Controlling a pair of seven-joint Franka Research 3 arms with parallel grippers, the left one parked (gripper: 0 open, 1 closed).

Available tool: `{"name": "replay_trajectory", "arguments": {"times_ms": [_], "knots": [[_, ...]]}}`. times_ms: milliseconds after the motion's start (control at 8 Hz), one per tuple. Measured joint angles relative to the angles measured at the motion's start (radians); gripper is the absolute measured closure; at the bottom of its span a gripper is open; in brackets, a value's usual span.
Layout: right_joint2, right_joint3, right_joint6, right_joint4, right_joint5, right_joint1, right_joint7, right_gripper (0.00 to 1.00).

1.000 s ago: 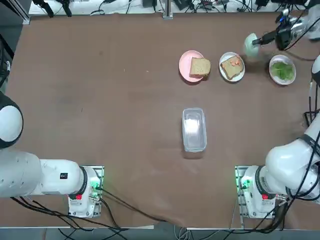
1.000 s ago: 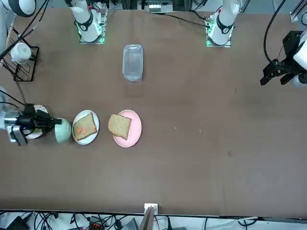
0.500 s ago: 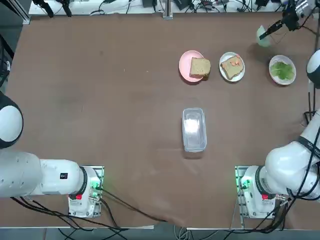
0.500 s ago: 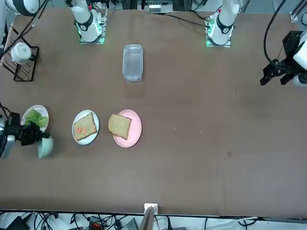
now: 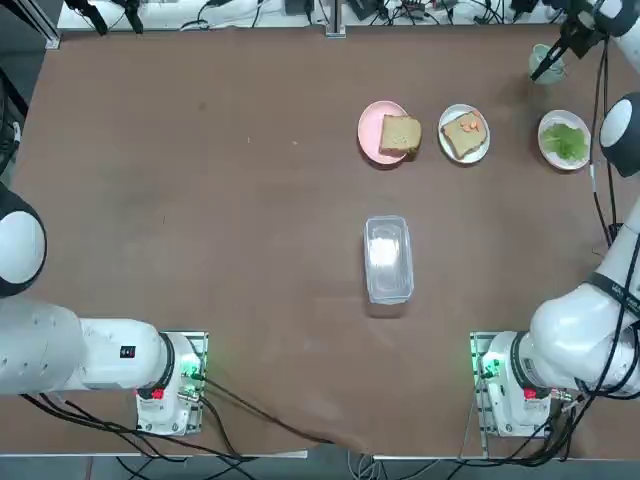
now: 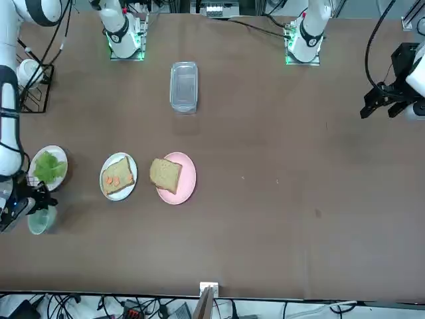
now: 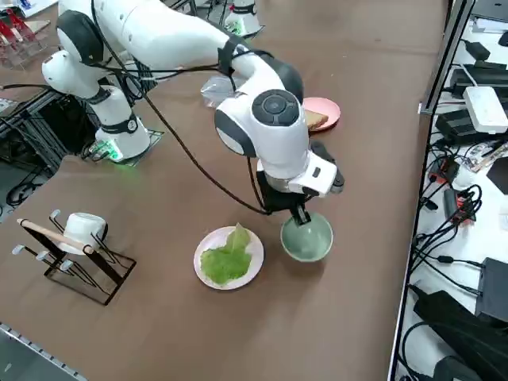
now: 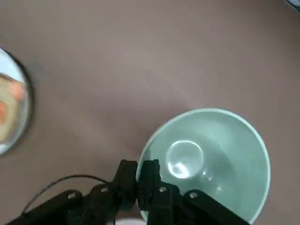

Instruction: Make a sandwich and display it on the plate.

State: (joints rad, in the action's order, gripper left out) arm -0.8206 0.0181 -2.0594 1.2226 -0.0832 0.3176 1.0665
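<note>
The right gripper (image 8: 138,176) is clamped on the rim of a pale-green bowl (image 8: 208,161), one finger inside the rim and one outside. The bowl is held upright and empty just above the far right corner of the table (image 5: 200,200), seen from the robot's side.

Just beside the gripper, toward the robot, a white plate (image 7: 210,246) holds a green lettuce leaf (image 7: 226,258); plate and bowl are close but apart. Further along the row, toward the table's middle, a second white plate (image 5: 448,118) carries a bread slice (image 5: 463,135) with orange-red bits on top. Next to it a pink plate (image 5: 372,125) bears a plain bread slice (image 5: 400,133). The sandwich parts lie separately on these three plates, unstacked.

Well away from the gripper, nearer the robot's bases, a clear plastic box (image 5: 388,258) lies on the table. A small black wire rack (image 7: 75,258) holding a white cup (image 7: 83,228) stands off at the robot's right edge.
</note>
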Motion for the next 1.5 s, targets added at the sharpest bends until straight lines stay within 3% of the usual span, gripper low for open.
{"name": "replay_trajectory", "arguments": {"times_ms": [250,375,1500], "knots": [[-0.029,-0.006,-0.090,0.006,0.157,0.004,-0.088,0.96],[-0.043,-0.007,-0.134,0.016,0.190,0.004,-0.128,0.96],[-0.075,-0.009,-0.214,0.029,0.200,0.011,-0.339,0.94]]}}
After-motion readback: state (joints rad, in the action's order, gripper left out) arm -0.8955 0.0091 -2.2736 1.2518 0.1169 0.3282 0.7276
